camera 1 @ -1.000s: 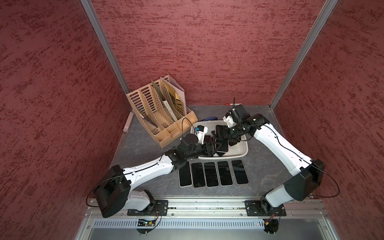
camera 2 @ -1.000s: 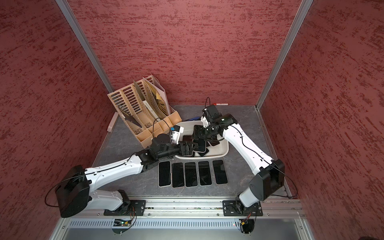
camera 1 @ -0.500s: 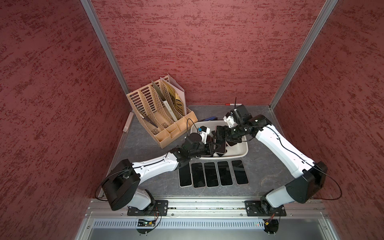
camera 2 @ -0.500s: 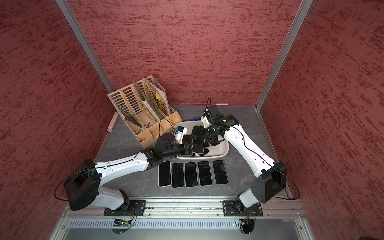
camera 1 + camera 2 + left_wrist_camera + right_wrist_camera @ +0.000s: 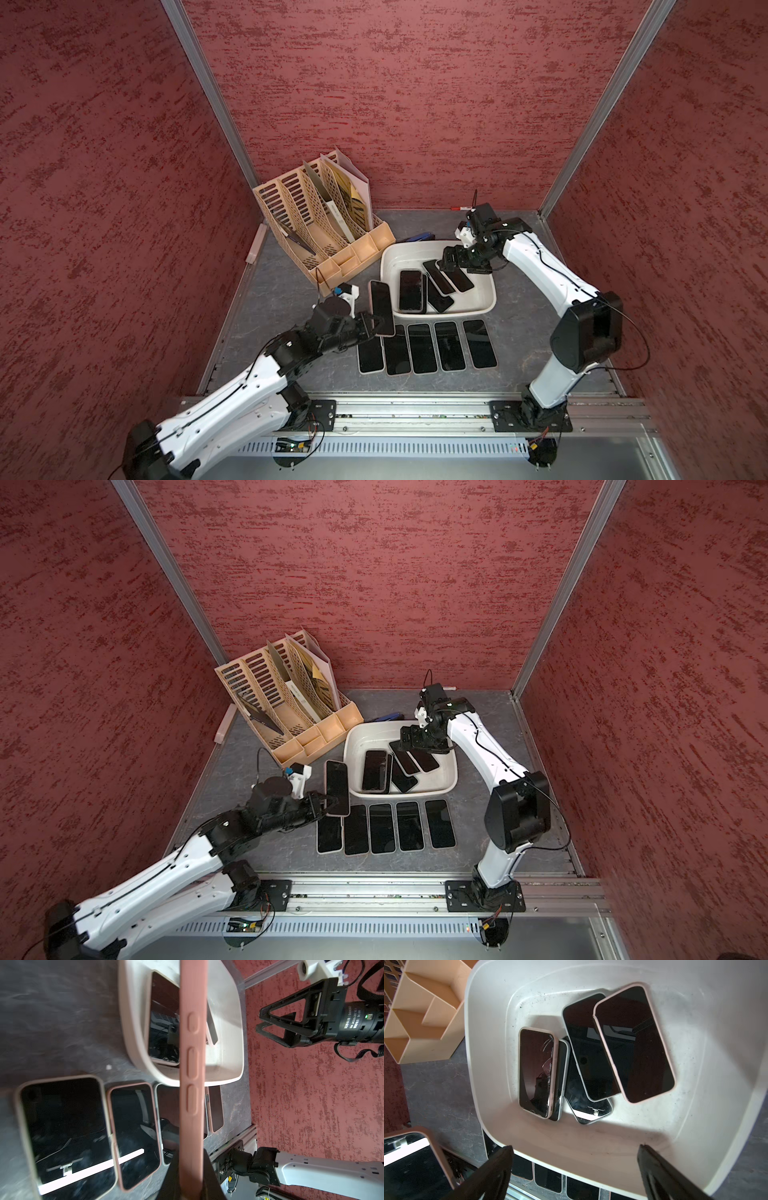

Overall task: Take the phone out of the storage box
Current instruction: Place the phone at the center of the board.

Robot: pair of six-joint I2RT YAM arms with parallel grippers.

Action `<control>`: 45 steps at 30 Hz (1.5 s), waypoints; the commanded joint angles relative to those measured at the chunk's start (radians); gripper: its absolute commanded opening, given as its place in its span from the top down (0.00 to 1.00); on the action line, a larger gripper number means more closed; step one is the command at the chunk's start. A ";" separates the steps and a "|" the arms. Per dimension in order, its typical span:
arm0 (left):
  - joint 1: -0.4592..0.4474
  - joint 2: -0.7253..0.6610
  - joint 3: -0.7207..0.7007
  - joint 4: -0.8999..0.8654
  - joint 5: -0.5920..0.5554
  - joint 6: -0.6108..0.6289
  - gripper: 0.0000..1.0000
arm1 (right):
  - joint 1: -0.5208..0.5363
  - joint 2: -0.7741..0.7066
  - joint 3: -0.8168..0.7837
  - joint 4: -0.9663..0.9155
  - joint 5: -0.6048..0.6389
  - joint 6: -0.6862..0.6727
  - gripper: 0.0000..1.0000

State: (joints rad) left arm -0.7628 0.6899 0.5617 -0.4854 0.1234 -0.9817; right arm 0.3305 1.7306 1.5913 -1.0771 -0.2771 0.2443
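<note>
Left gripper (image 5: 372, 326) clamps the pink-cased phone (image 5: 381, 305) by its near end, outside the storage box (image 5: 487, 308) at nine o'clock, long axis twelve-to-six; right gripper (image 5: 447, 261) gapes over the box's one-o'clock corner.

A: What is seen on the grey table (image 5: 532, 332)?

B: A storage box (image 5: 478, 291) is set on it, toward the back.

A: What is laid in front of the box?

B: A row of five phones (image 5: 422, 348) is laid flat there, side by side, screens up.

A: And on the left?

B: A beige file organizer (image 5: 316, 232) is stood just beside the box. A small blue thing (image 5: 419, 238) is tucked behind the box, and a white strip (image 5: 254, 245) is laid along the table's left edge.
</note>
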 commanded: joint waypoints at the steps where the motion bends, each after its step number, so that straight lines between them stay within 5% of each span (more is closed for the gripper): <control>1: 0.007 -0.081 -0.015 -0.292 -0.070 -0.052 1.00 | -0.006 -0.002 0.007 0.061 0.019 -0.061 0.01; 11: 0.008 -0.073 -0.135 -0.300 -0.105 -0.122 1.00 | -0.029 0.122 -0.026 0.179 0.099 -0.235 0.02; 26: 0.090 -0.325 -0.215 -0.408 -0.067 -0.096 1.00 | -0.085 0.316 0.045 0.134 0.153 -0.291 0.02; 39: 0.163 -0.086 -0.264 -0.228 0.043 0.040 1.00 | -0.102 0.464 0.178 0.064 0.138 -0.294 0.02; 41: 0.187 -0.060 -0.264 -0.219 0.062 0.058 0.95 | -0.104 0.490 0.206 0.048 0.136 -0.297 0.02; 45: 0.226 -0.040 -0.260 -0.217 0.086 0.084 0.65 | -0.105 0.533 0.243 0.029 0.127 -0.313 0.02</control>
State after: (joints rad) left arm -0.5591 0.6407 0.3153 -0.6983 0.1661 -0.9234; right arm 0.2348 2.2261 1.8034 -1.0409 -0.1505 -0.0517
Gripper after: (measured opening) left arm 0.301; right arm 0.983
